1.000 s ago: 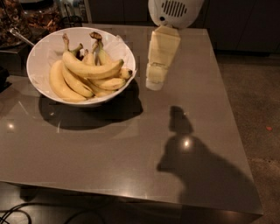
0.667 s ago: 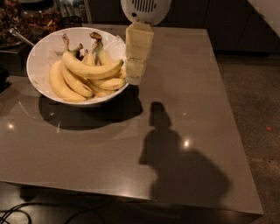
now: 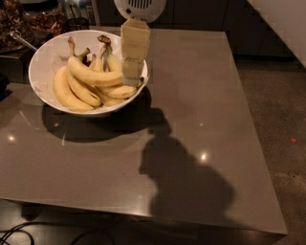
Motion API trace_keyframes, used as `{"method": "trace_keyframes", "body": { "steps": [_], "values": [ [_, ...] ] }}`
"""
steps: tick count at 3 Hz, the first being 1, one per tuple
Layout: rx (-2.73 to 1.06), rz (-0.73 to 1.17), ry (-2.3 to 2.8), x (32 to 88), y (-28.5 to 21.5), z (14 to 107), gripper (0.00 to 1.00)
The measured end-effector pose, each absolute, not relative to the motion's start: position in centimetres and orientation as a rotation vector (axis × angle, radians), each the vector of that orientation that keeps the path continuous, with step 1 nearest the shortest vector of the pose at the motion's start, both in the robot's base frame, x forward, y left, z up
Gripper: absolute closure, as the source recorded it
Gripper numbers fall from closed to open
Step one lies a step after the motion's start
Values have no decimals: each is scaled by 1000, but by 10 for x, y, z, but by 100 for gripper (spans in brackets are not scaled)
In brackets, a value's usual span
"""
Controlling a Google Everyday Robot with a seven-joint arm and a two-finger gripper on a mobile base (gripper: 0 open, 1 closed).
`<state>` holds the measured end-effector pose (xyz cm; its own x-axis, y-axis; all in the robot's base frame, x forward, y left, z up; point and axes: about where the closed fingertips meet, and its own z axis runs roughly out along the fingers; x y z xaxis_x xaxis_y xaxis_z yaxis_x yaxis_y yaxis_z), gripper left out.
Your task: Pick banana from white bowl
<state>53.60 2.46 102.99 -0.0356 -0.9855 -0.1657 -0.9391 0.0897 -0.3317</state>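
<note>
The white bowl (image 3: 44,60) stands at the back left of the grey table and holds several yellow bananas. The banana (image 3: 93,75) is the long curved one lying across the top of the pile, with its thin brownish stem pointing up at the back left. My gripper (image 3: 131,76) hangs from the white wrist housing (image 3: 140,7). It is over the bowl's right rim, and its tip is well above the right ends of the bananas. It hides part of the rim and the banana tips there.
The grey table (image 3: 210,119) runs on to the right and front of the bowl, with my arm's shadow on it. Dark clutter (image 3: 28,19) and a metal handle (image 3: 21,40) sit behind the bowl at the left. Bare floor (image 3: 282,124) lies to the right.
My gripper has moved left, from beside the bowl's right side to over its right rim. Its shadow has shifted left with it.
</note>
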Motion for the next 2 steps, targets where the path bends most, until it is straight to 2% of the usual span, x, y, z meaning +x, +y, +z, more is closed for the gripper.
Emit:
{"method": "trace_keyframes", "body": {
  "steps": [2],
  "values": [
    [-1967,-187,1941,560,88,1026,0]
  ]
}}
